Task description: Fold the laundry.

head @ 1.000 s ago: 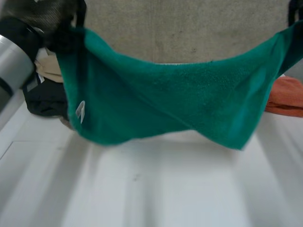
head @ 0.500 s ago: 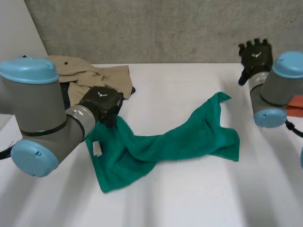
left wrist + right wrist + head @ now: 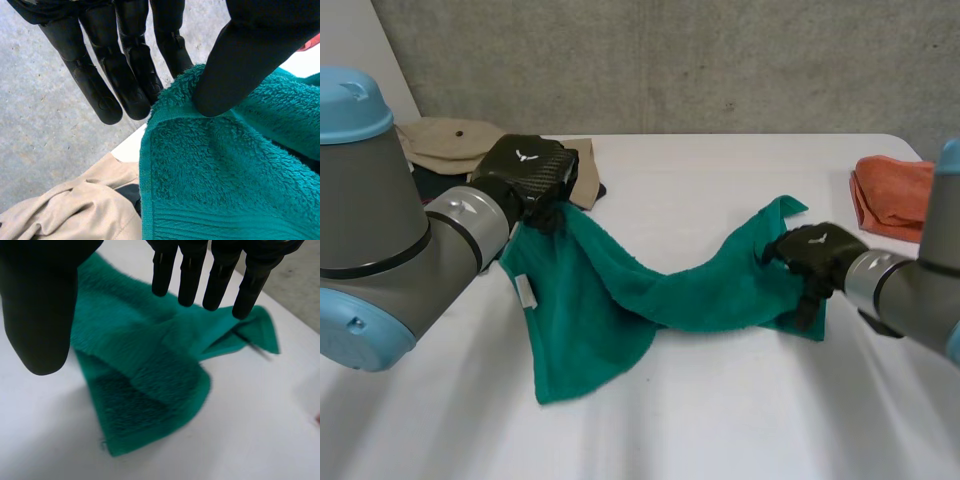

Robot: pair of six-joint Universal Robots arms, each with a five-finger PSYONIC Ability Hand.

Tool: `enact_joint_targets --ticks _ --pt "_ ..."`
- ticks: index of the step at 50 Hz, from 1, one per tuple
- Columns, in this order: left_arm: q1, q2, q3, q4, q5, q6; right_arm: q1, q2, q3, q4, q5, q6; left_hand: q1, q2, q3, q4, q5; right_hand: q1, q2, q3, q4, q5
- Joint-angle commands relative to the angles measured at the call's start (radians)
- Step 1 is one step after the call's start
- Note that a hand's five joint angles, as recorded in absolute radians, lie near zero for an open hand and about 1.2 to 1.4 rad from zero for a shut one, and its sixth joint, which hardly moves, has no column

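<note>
Clearly the green towel [image 3: 620, 300] lies rumpled in the middle of the white table [image 3: 720, 420], soft, thick and limp; we judge it will sag wherever unheld, so corners suit best. Our left hand [image 3: 530, 180] pinches its far left corner, thumb [image 3: 240, 60] against fingers [image 3: 125, 80]. Our right hand [image 3: 815, 258] hangs over its right end, fingers [image 3: 187, 275] straight, holding nothing.

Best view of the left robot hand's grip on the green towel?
Left wrist view: the left robot hand pinches the green towel by its edge between thumb and fingers, close up. Head view shows that hand from behind, the pinch hidden. Right wrist view shows the towel's other end.
</note>
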Motion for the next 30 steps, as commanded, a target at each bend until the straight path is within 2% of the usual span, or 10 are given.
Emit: enact_joint_targets --ticks 1,6,8,11,15,19,20,25,27,30 --pt "0.016 -0.043 0.001 0.001 -0.003 0.0 0.032 0.095 0.033 -0.169 0.009 -0.007 0.238 0.2 0.205 0.197 0.237 0.219 0.233 0.223 0.226 0.212" --pt "0.027 -0.077 0.006 0.002 0.0 0.006 0.046 0.14 0.003 -0.211 0.04 -0.007 0.238 0.2 0.205 0.197 0.237 0.527 0.541 0.531 0.533 0.52" --pt "0.033 -0.103 0.021 0.002 0.003 0.006 0.046 0.143 -0.028 -0.223 0.058 -0.001 0.238 0.2 0.205 0.197 0.237 0.974 0.989 0.979 0.981 0.967" --pt "0.039 -0.134 0.053 0.004 0.011 0.009 0.047 0.132 -0.076 -0.258 0.078 0.01 0.238 0.2 0.205 0.197 0.237 0.977 0.992 0.982 0.984 0.97" --pt "0.051 -0.187 0.178 0.013 0.026 0.045 0.042 0.083 -0.163 -0.436 0.094 0.037 0.238 0.2 0.205 0.197 0.237 0.977 0.992 0.982 0.984 0.97" --pt "0.062 -0.188 0.372 0.101 0.023 0.052 0.029 0.046 -0.229 -0.75 0.095 0.08 0.238 0.2 0.205 0.197 0.237 0.977 0.992 0.982 0.984 0.97" --pt "0.059 -0.174 0.441 0.17 0.014 0.042 0.021 0.034 -0.237 -0.901 0.095 0.108 0.238 0.2 0.205 0.197 0.237 0.977 0.992 0.982 0.984 0.97" --pt "0.05 -0.106 0.529 0.376 -0.037 -0.004 0.004 0.022 -0.249 -1.306 0.098 0.2 0.238 0.2 0.205 0.197 0.237 0.977 0.992 0.982 0.984 0.97" --pt "0.044 -0.091 0.532 0.416 -0.061 -0.015 0.004 0.02 -0.257 -1.335 0.097 0.221 0.238 0.2 0.205 0.197 0.237 0.977 0.992 0.982 0.984 0.97" --pt "0.019 -0.069 0.512 0.409 -0.095 -0.018 -0.007 0.022 -0.283 -1.245 0.084 0.243 0.238 0.2 0.205 0.197 0.237 0.977 0.992 0.982 0.984 0.97"
